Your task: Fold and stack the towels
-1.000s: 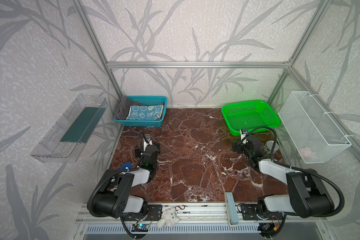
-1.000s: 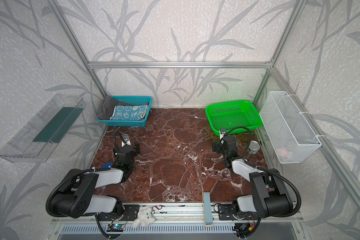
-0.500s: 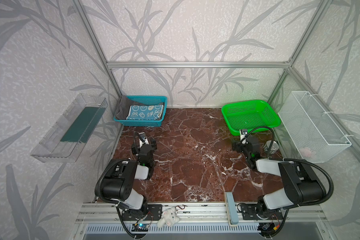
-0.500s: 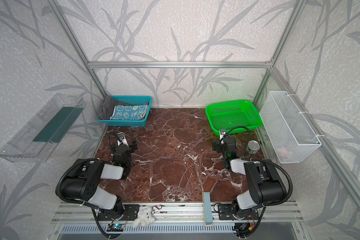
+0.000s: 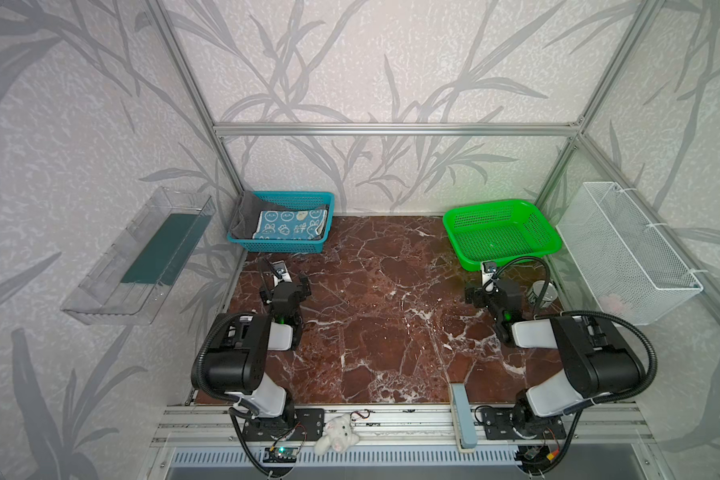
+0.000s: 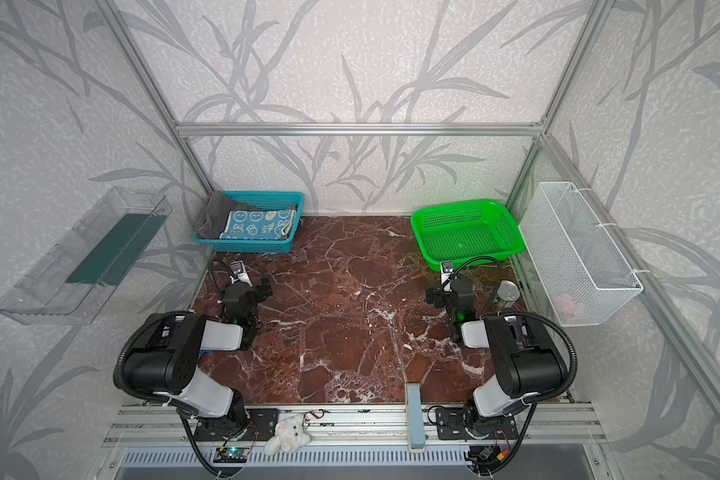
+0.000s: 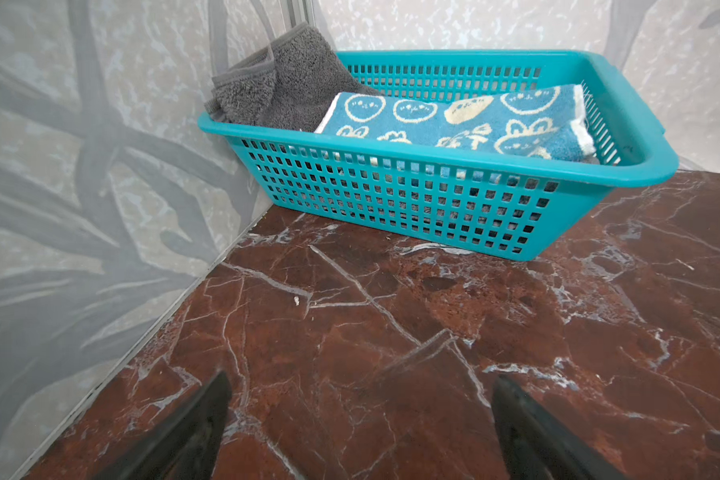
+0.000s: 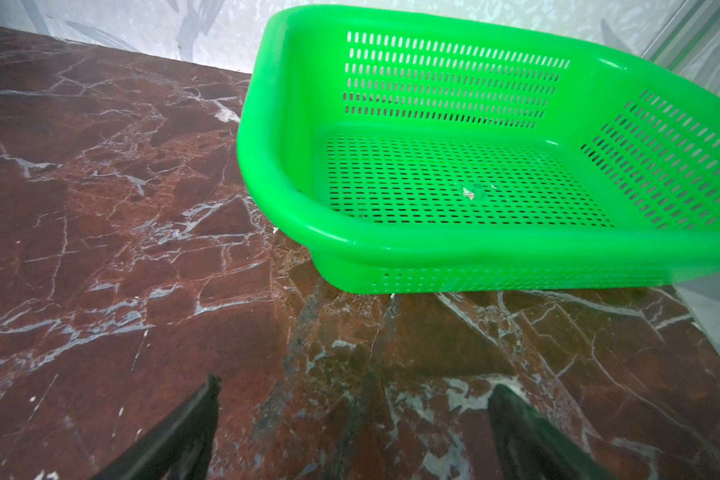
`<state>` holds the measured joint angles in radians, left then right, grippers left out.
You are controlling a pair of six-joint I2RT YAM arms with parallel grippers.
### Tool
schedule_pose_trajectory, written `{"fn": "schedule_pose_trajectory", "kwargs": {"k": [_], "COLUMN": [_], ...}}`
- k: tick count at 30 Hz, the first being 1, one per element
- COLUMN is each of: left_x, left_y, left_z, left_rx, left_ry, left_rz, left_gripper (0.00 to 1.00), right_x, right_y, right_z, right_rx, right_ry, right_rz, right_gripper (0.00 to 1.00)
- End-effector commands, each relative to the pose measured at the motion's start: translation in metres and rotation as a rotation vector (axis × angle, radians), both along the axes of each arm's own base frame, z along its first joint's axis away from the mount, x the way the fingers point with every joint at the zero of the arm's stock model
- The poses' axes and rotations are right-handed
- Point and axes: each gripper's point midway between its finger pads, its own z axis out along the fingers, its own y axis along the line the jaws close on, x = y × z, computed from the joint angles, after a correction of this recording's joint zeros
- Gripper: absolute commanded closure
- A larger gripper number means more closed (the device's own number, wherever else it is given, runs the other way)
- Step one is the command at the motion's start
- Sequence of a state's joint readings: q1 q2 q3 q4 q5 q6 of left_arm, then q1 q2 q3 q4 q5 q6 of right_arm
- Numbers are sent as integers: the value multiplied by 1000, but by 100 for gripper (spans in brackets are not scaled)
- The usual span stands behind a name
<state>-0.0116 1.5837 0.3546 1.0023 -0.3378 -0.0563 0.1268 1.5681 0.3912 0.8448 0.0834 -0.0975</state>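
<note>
The left gripper (image 7: 362, 380) and right gripper (image 8: 354, 384), open and empty, have shifted; the towels (image 7: 454, 120) in the basket (image 7: 391, 199) ahead of the left likely await pickup.

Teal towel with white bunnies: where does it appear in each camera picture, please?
Top view: teal bunny towel at back left, inside the teal basket.
Top view: same back-left place, inside the basket.
Left wrist: lying in the basket.
Right wrist: not in it.
Shared landmark: the teal basket holding it.
</note>
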Motion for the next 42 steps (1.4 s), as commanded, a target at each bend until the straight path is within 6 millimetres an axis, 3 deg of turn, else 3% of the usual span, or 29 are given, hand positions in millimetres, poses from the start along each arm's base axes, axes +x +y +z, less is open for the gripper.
{"fn": "schedule_pose_trajectory", "kwargs": {"k": [1, 42], "left_x": [2, 3], "left_y": [-1, -3], "left_z": [2, 2], "left_rx": [-22, -17], "left_ry": [-4, 3], "left_rz": [-5, -9], "left_gripper": [1, 1], "right_x": [5, 5], "right_y": [1, 1], "right_z": [15, 15], "right_rx": [20, 20], "right_ry": [-41, -41], "right_rz": [0, 2], "right_gripper": [1, 1]}}
